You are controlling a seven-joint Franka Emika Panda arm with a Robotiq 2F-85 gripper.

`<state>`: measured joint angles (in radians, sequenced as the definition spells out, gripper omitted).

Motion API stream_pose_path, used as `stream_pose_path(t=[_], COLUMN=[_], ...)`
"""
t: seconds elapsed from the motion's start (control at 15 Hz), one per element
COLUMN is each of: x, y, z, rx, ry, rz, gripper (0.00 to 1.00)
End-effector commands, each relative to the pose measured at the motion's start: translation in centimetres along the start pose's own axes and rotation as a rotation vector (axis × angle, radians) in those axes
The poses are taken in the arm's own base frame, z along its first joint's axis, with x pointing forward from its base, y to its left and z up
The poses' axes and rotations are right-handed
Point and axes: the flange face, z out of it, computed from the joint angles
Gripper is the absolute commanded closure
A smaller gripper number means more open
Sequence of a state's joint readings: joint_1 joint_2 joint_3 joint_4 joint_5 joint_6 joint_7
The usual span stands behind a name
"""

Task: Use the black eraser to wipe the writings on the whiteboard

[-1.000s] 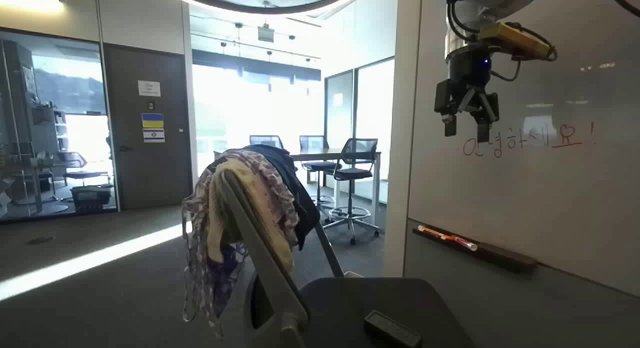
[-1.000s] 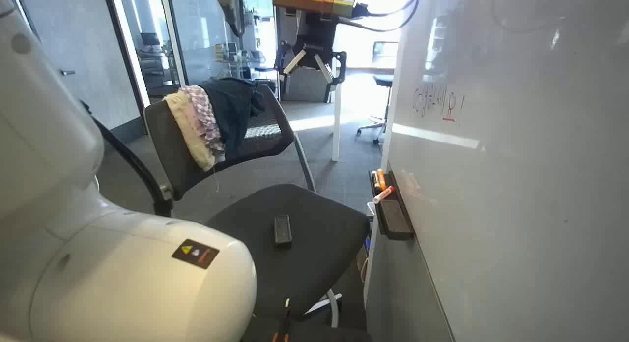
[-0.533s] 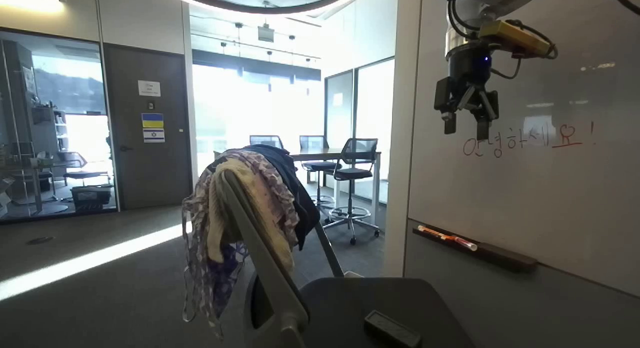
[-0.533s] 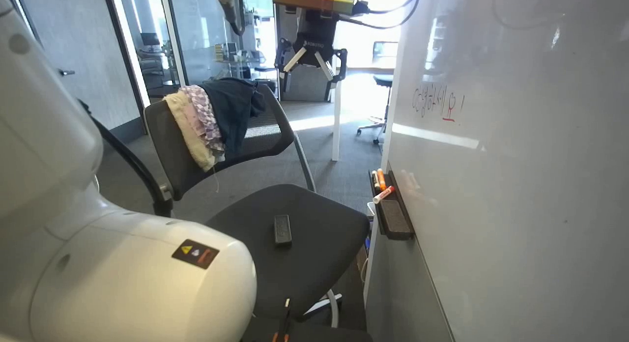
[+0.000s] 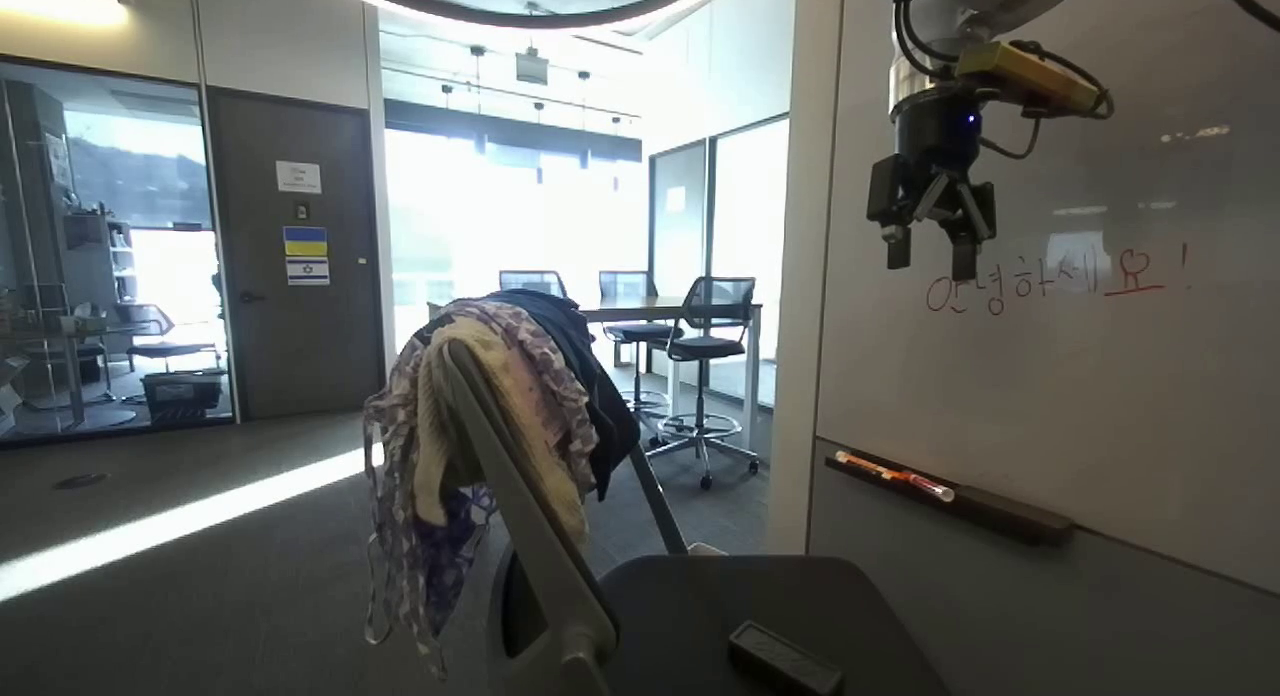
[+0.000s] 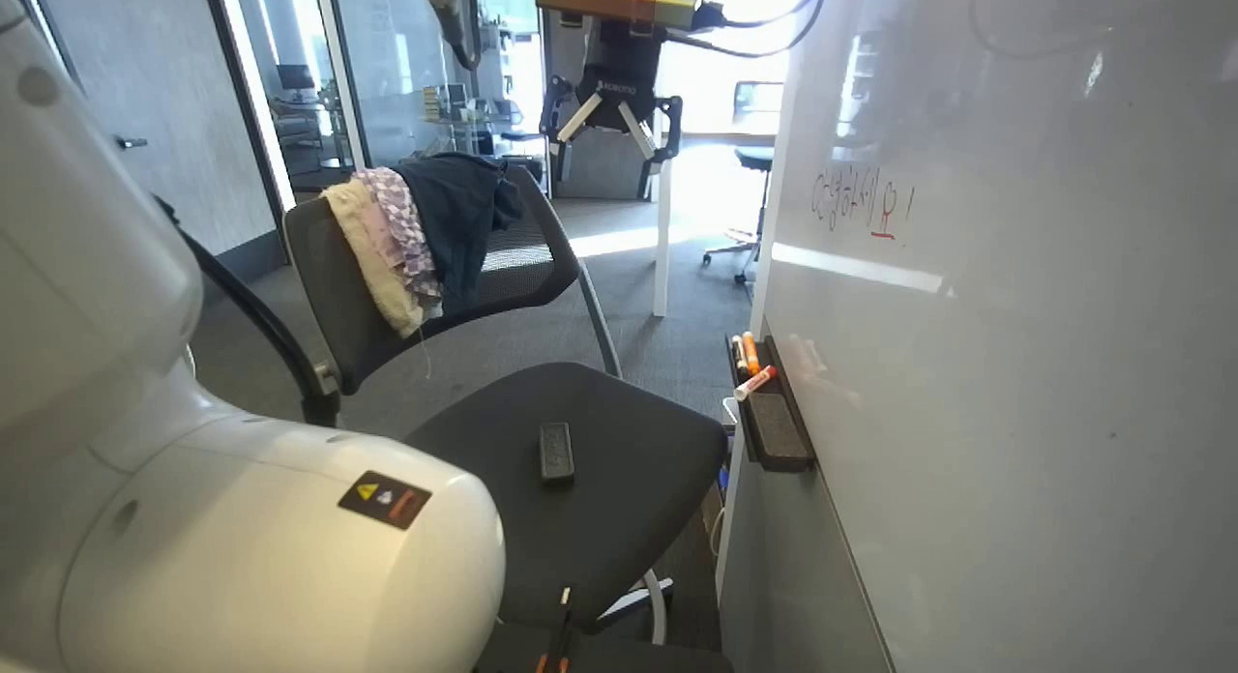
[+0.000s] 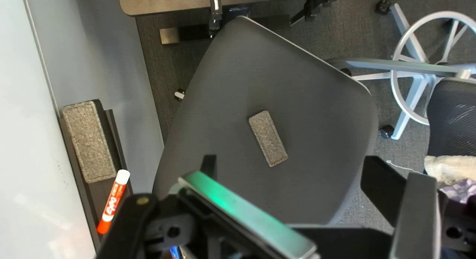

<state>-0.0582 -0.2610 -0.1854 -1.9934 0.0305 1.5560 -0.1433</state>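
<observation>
Gripper (image 6: 603, 173): is pointing down, hanging well above the chair seat (image 7: 316, 102) and, in an exterior view, standing apart from the whiteboard (image 6: 1016, 364).
Jaws: are standing wide apart; in the wrist view the chair seat is showing between them.
Black eraser (image 7: 268, 138): is lying on the chair seat near its middle, grey-brown textured face up, well below the gripper.
Writings (image 5: 1070, 271): are running in one row across the whiteboard, thin red strokes leading to a red underlined character and a red exclamation mark.
Ledge (image 7: 97, 194): is holding a second eraser (image 7: 89, 141) and several markers (image 6: 751, 352) along the whiteboard's lower part; an orange-red marker (image 7: 113, 199) is lying just beside that eraser's end.
Backrest (image 6: 513, 267): is bearing clothes (image 6: 416, 238) draped over its top edge, cream, lilac-patterned and dark blue.
Farther off: tall chairs (image 5: 707, 346) are standing beside a table (image 5: 665, 305), against bright windows (image 5: 500, 206).
</observation>
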Motion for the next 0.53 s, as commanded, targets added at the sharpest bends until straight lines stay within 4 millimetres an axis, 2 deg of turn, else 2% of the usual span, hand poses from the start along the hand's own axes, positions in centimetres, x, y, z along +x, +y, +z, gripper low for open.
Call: stream_pose_path(t=[0.0, 0.33, 0.47], x=[1.5, 5.1, 6.8], y=[-1.7, -5.3, -6.4], z=[-0.3, 1.8, 3.6], rx=[0.004, 0.0, -0.001], ry=[0.033, 0.053, 0.049], rz=[-0.047, -0.161, -0.194], gripper=[0.0, 0.0, 0.0])
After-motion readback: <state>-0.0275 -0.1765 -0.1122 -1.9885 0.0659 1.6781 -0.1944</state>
